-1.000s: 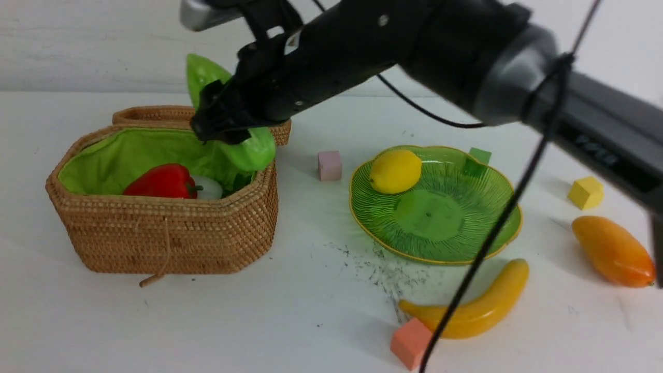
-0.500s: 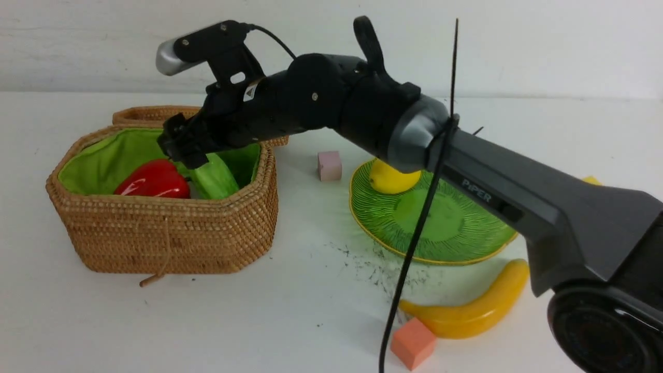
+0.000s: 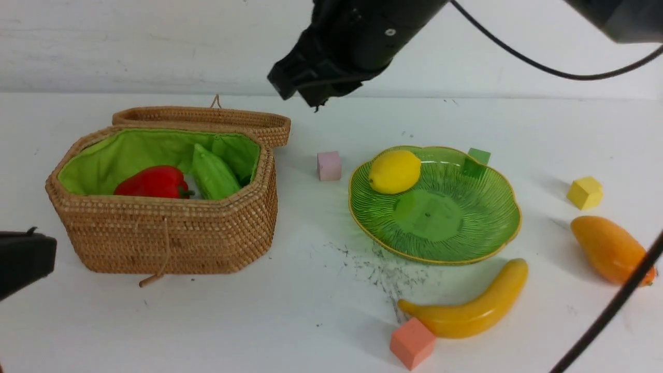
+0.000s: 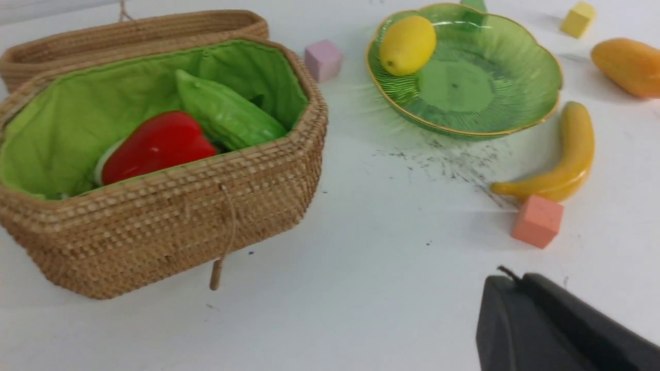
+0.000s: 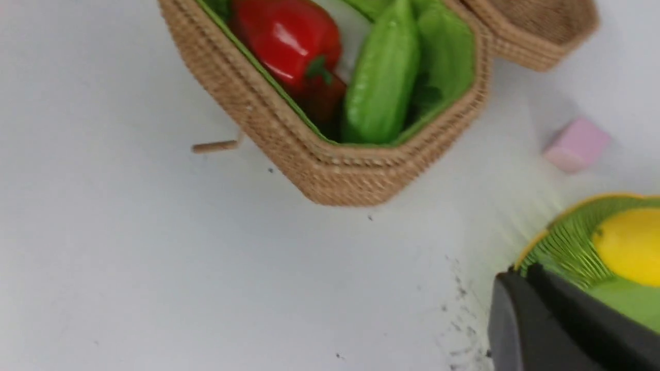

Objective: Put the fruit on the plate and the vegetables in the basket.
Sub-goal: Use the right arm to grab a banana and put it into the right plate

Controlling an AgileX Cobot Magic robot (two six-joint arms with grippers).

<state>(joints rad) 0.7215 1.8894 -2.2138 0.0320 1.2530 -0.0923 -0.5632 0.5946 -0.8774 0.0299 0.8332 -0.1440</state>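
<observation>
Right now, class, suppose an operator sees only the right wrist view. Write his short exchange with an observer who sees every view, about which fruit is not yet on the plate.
Operator: I see the lemon on the plate. Is any fruit off it?
Observer: Yes, a banana lies on the table, on the plate's near side, beside an orange cube.
Operator: Anything else?
Observer: A mango lies on the table to the plate's right, near a yellow cube.

The right pincer (image 3: 303, 88) has let go of the gourd (image 3: 213, 177) and risen clear to the right (jaws closed again); the gourd now lies in the basket (image 3: 155, 217) beside the pepper (image 3: 153, 182).
</observation>
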